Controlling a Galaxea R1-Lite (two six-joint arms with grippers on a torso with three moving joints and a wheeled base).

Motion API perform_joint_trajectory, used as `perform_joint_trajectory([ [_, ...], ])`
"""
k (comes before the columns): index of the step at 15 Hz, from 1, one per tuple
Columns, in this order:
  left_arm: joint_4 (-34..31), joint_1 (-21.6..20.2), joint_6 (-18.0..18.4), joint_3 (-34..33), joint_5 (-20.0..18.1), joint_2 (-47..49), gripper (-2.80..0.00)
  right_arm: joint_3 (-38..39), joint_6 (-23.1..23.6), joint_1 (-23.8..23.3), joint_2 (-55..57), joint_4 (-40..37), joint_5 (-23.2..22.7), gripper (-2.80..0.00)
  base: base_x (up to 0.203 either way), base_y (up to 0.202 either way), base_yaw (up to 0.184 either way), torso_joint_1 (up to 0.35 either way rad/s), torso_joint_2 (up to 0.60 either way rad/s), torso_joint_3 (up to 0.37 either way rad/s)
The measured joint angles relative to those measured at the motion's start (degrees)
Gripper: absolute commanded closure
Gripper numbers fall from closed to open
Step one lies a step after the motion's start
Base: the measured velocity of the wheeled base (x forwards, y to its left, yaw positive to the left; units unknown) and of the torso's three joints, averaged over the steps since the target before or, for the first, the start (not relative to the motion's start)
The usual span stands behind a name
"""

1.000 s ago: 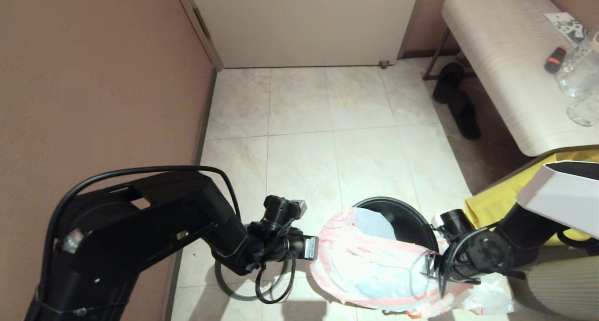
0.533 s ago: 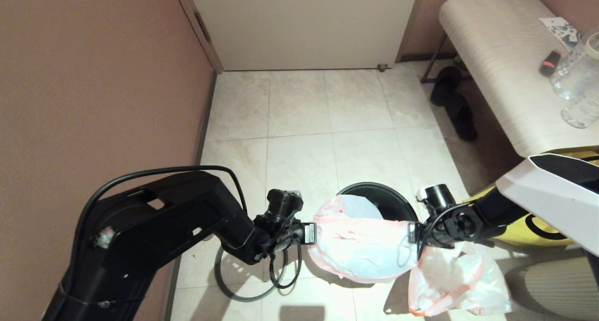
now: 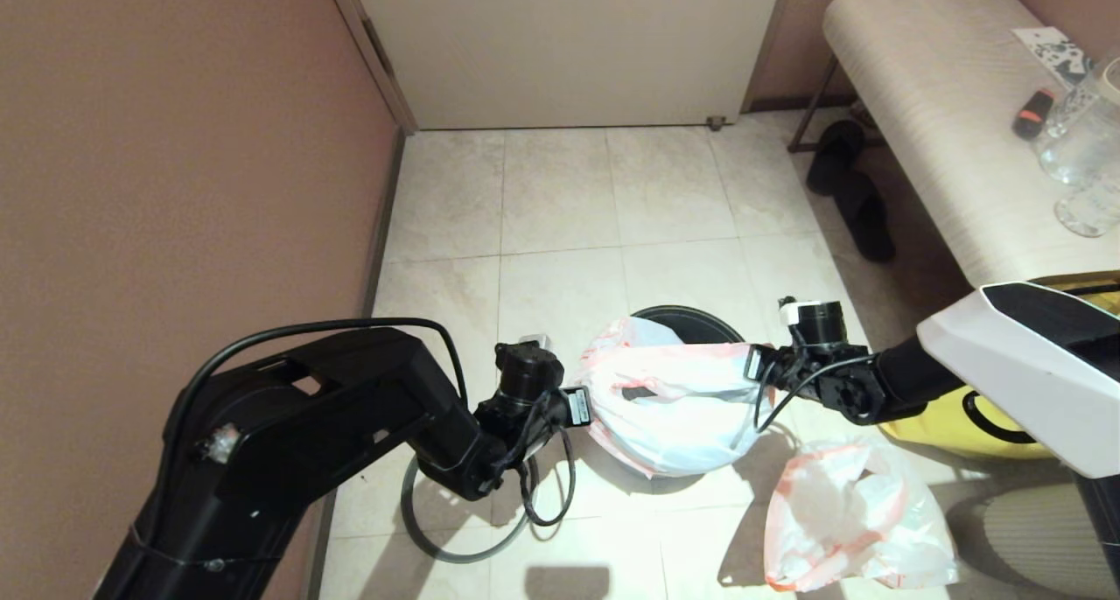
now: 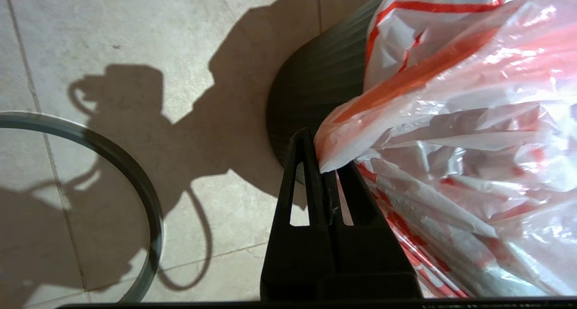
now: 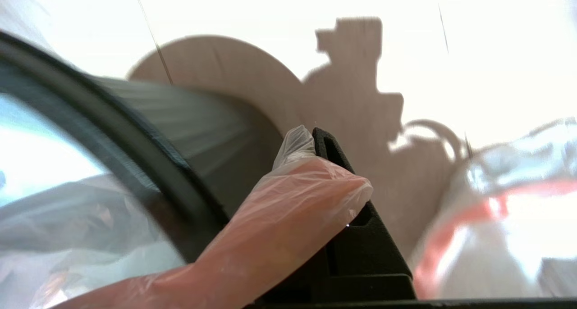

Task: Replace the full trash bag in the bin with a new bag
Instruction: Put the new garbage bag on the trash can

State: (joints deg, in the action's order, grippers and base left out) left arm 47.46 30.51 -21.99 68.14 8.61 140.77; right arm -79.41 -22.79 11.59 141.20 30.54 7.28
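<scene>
A thin translucent white plastic bag with a pink drawstring hem and red print, the new bag, hangs stretched between the two grippers above the small round black bin, covering most of its mouth so that only the far arc of the glossy rim shows in the head view. The left gripper is pinched tight on the bag's hem on the robot's left side; the left wrist view shows its black fingers pressed together with a fold of pink-edged plastic caught between them, just beside the bin's ribbed wall. The right gripper is likewise clamped on the opposite edge of the hem (in the right wrist view a pink strip of plastic wraps over the closed fingertips, beside the bin's dark rim). A lumpy translucent white bag with a pink hem, the full trash bag, lies on the pale tiled floor near the robot, under the right arm. A separate grey hoop lies flat on the tiles below the left arm, apart from the bin. A yellow cloth tote sits behind the right arm, beside a light wooden bench.
</scene>
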Motion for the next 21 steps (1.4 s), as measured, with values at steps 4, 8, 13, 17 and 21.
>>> perform_joint_trajectory([
  [4,0.2,-0.01,-1.1,1.52,3.13,0.89,0.0,3.7,-0.89,-2.3,0.15,11.39,-0.21,0.0,0.0,0.0,0.0,0.0,0.0,0.0],
  [8,1.95,-0.69,-3.25,0.93,4.47,0.45,0.0,6.44,-0.34,-3.2,0.5,17.8,-0.48,0.0,0.0,0.0,0.0,0.0,0.0,0.0],
  [13,3.72,1.45,-3.83,-5.07,0.56,-3.28,0.0,9.22,-0.05,-3.8,-2.47,17.47,-3.44,0.0,0.0,0.0,0.0,0.0,0.0,0.0],
  [17,3.89,3.06,-0.38,-8.4,-0.71,-5.66,0.0,13.18,6.66,-4.01,-6.81,16.68,-6.18,0.0,0.0,0.0,0.0,0.0,0.0,0.0],
  [21,5.05,3.41,0.69,-8.05,-0.65,-5.02,0.0,15.98,10.0,-3.23,-10.2,16.98,-7.37,0.0,0.0,0.0,0.0,0.0,0.0,0.0],
])
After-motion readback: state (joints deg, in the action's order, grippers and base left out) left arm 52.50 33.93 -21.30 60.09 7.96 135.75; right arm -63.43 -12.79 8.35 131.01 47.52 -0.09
